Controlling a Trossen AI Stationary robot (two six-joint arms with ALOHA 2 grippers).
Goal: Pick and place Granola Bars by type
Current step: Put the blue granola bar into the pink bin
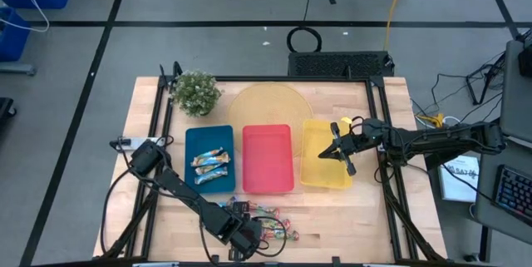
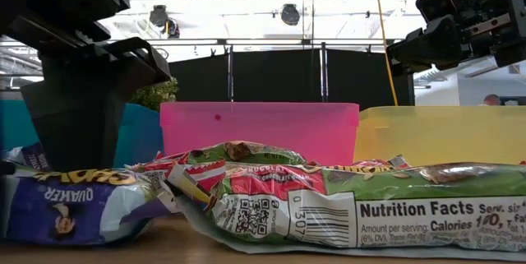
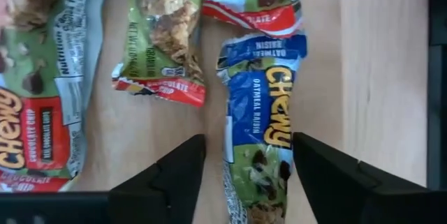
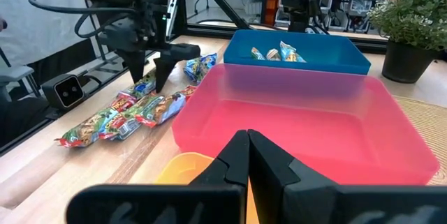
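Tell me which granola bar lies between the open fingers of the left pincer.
The blue Chewy oatmeal raisin bar. It lies between the left pincer fingers; the red chocolate chip bars lie off to the side.

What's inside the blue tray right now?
The blue tray holds a few granola bars, blue-and-white wrappers, near its middle. From the right wrist view the tray wall hides all but their tops.

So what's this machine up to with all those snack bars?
It is sorting granola bars into coloured trays. The left claw hangs open over the loose pile at the table's front edge, its fingers either side of a blue-wrapped bar. A few bars already lie in the blue tray; the red tray looks empty. The right claw waits shut above the yellow tray.
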